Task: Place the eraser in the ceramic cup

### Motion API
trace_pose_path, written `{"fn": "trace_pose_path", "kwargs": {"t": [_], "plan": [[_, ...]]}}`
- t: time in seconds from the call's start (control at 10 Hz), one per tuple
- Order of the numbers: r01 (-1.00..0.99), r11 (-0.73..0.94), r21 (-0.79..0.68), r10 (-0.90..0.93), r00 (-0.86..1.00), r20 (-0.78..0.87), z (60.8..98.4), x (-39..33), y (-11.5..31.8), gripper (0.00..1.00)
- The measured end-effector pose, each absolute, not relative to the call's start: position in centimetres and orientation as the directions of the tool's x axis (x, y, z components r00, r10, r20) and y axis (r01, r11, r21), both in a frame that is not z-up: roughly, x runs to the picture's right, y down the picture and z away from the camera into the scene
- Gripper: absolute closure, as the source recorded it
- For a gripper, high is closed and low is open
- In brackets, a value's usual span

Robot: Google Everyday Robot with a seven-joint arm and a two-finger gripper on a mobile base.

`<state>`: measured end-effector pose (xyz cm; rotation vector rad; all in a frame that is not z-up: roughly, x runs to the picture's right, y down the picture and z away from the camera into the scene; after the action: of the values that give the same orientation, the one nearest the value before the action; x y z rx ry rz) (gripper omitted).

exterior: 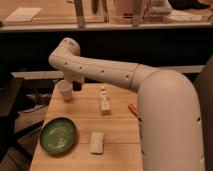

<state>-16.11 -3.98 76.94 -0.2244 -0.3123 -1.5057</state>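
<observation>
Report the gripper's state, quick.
Gripper: cannot be told. It hangs well above the height of the ceramic cup, on the cup's right in the camera view.

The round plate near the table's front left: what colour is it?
The plate is green, camera view. The end effector hangs higher than the ceramic cup.

The ceramic cup is off-white, the plate green, the counter light wood; the dark gripper is higher than the cup.
</observation>
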Motion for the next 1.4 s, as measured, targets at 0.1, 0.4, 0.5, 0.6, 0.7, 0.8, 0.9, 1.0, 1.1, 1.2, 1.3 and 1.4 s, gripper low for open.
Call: {"fn": "trace_pose_path", "kwargs": {"t": [0.1,0.4,0.5,0.6,0.7,0.8,0.9,1.0,1.1,1.2,1.3,1.4], "plan": [[0.997,0.057,0.049,-0.940,0.037,0.340,77.2,-16.3,-4.0,0.97],[0.997,0.053,0.058,-0.938,0.030,0.344,77.5,-17.4,-3.9,0.97],[0.997,0.054,0.059,-0.938,0.031,0.345,77.6,-17.4,-3.9,0.97],[0.997,0.055,0.060,-0.938,0.031,0.346,77.7,-17.4,-3.8,0.97],[0.996,0.055,0.065,-0.937,0.029,0.348,77.9,-17.7,-3.8,0.97],[0.996,0.053,0.069,-0.937,0.025,0.348,77.9,-18.0,-3.7,0.97],[0.996,0.052,0.072,-0.937,0.024,0.349,78.0,-18.2,-3.7,0.97],[0.996,0.052,0.074,-0.936,0.023,0.350,78.1,-18.4,-3.7,0.97],[0.996,0.052,0.076,-0.936,0.022,0.351,78.2,-18.5,-3.7,0.97],[0.996,0.052,0.077,-0.935,0.022,0.353,78.3,-18.5,-3.6,0.97],[0.996,0.053,0.078,-0.935,0.022,0.354,78.4,-18.6,-3.6,0.97],[0.995,0.051,0.082,-0.934,0.019,0.356,78.5,-18.8,-3.5,0.97]]}}
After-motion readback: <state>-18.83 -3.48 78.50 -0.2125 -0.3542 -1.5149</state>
